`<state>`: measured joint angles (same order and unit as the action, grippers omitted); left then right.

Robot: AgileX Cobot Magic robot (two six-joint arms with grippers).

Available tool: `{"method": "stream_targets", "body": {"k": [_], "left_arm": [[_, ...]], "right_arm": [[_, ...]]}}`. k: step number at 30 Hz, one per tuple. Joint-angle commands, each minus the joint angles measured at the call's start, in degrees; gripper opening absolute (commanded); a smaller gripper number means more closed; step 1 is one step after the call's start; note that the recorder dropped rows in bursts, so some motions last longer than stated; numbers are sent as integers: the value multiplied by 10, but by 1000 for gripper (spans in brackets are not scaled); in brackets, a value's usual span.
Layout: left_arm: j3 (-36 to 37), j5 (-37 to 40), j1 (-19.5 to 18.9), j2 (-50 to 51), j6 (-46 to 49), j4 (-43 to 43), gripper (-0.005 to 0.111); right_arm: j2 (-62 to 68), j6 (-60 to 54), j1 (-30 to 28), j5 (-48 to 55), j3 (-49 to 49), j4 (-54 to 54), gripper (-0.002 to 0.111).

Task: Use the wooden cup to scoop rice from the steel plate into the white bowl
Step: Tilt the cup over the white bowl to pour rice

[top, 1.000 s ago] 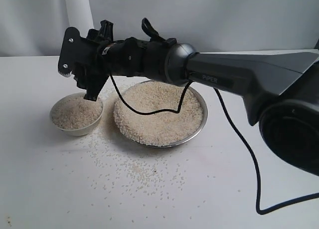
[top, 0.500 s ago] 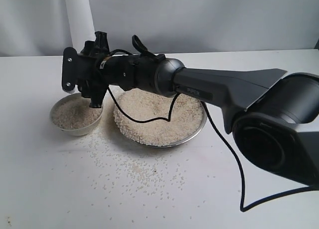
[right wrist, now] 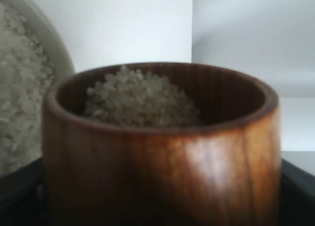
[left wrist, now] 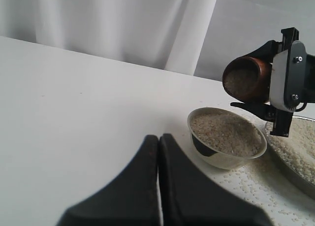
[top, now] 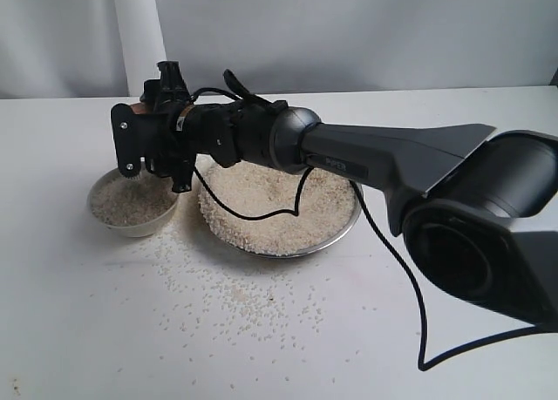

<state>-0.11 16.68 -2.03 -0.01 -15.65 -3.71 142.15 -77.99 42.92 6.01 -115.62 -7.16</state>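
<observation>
My right hand (left wrist: 263,80): clamped on the small reddish-brown wooden cup (left wrist: 244,80), one finger on each side of it.
Wooden cup: in the air above the white bowl, not touching it; it lies much tilted, the mouth turned sideways.
Inside the cup: a heap of small off-white rice (right wrist: 140,100), reaching up to the brim.
White bowl (top: 138,227): small, round, cream-white ceramic; it stands on the white worktop (top: 78,330) just beside the steel plate and is filled with rice almost to the rim.
Steel plate (top: 352,215): wide, shallow, shiny metal; a broad pale layer of rice covers it.
Loose grains (top: 235,300): many are scattered on the worktop in front of the bowl and the plate.
My left hand (left wrist: 158,137): two dark fingers pressed together, nothing between them; it is high over the worktop, well apart from the bowl.
Black cable (top: 410,278): hangs from my right arm and passes over the plate.
</observation>
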Motion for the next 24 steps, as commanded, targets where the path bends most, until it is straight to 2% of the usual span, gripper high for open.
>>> {"method": "stream_targets", "body": {"k": [1, 24], "left_arm": [[1, -3, 3, 0, -1, 2, 0], [1, -3, 3, 0, -1, 2, 0]], "right_arm": [[-4, 1, 0, -13, -5, 23, 0], [2, 1, 13, -9, -5, 112, 0]]}}
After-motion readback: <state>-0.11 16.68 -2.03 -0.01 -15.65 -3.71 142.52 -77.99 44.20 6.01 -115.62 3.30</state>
